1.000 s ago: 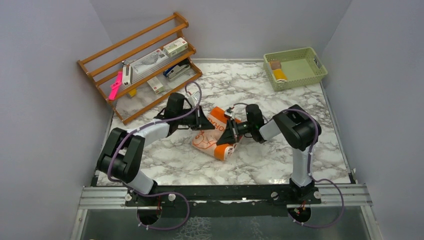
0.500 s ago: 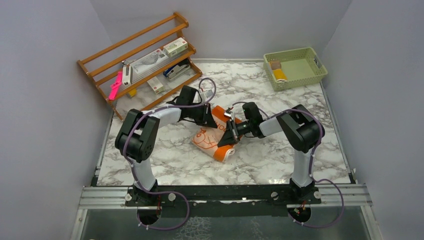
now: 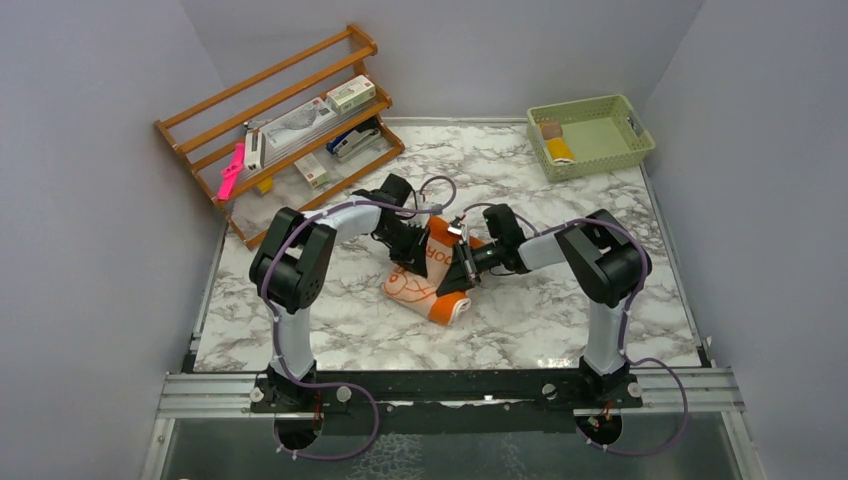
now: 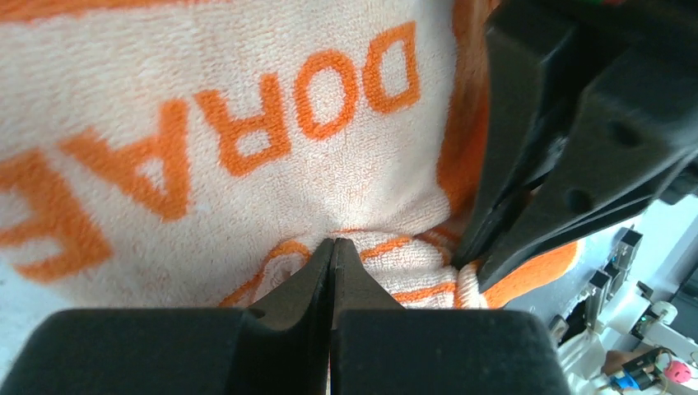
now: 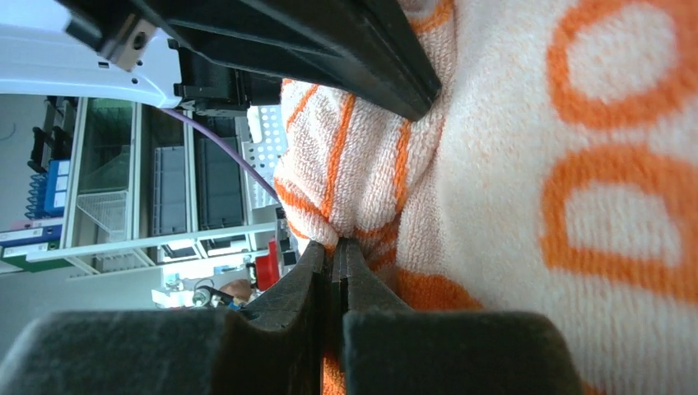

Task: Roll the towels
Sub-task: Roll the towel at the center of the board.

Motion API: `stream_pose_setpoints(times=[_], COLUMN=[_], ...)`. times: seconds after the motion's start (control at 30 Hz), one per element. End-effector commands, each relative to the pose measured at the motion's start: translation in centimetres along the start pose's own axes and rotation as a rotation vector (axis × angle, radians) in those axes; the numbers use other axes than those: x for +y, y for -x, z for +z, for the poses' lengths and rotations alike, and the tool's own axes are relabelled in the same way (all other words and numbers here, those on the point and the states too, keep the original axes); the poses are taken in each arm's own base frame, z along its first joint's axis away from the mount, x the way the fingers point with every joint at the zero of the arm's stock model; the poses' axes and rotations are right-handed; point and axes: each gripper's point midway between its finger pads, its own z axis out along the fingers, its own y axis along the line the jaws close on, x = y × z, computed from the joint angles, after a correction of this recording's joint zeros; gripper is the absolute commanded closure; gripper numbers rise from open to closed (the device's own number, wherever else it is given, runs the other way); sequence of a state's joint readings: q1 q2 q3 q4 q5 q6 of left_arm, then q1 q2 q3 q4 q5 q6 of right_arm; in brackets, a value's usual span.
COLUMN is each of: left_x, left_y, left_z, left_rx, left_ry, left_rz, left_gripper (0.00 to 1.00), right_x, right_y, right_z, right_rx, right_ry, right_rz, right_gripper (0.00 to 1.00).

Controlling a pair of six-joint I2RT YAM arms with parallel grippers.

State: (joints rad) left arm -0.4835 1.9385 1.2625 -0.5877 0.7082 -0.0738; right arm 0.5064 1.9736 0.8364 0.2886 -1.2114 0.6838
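Observation:
The orange and pale peach towel (image 3: 420,287) lies mid-table with its near end curled into a roll; its orange lettering fills the left wrist view (image 4: 247,123). My left gripper (image 3: 417,264) is shut, its tips (image 4: 332,242) pressed into a fold with no cloth showing between them. Facing it from the right, my right gripper (image 3: 462,277) is shut on a bunched orange-striped edge of the towel (image 5: 337,243). The two grippers sit almost tip to tip. A mustard-yellow roll (image 3: 558,150) lies in the green basket.
The green plastic basket (image 3: 632,140) stands at the back right corner. A wooden rack (image 3: 290,130) holding boxes, a stapler and a pink item leans at the back left. Grey walls enclose the marble table on three sides.
The left arm came down onto the towel's middle, its jaws already shut. The right gripper stayed shut on the towel, hardly moving.

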Motion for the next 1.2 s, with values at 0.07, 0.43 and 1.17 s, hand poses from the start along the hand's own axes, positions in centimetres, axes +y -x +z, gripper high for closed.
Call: stream_pose_setpoints(times=[0.07,0.43,1.17], left_x=[5.0,9.6,5.0], left_y=[-4.5,-2.1,-0.9], left_z=[-1.6,-11.9,-15.9], left_rx=[0.123,-0.172,-0.505], left_ry=[0.272,0.586,0.398], left_rz=[-0.082,-0.270,-0.339], left_gripper=[1.00,1.00,1.00], right_x=[0.2,0.2,0.6], right_y=[0.9,2.7,0.8], right_z=[-0.2,0.1,6.3], right_rx=[-0.020,-0.052,0.144], right_ry=[-0.026,-0.056,0.099], right_rz=[-0.029,-0.053,-0.076], right_gripper=[0.99,0.99,0.99])
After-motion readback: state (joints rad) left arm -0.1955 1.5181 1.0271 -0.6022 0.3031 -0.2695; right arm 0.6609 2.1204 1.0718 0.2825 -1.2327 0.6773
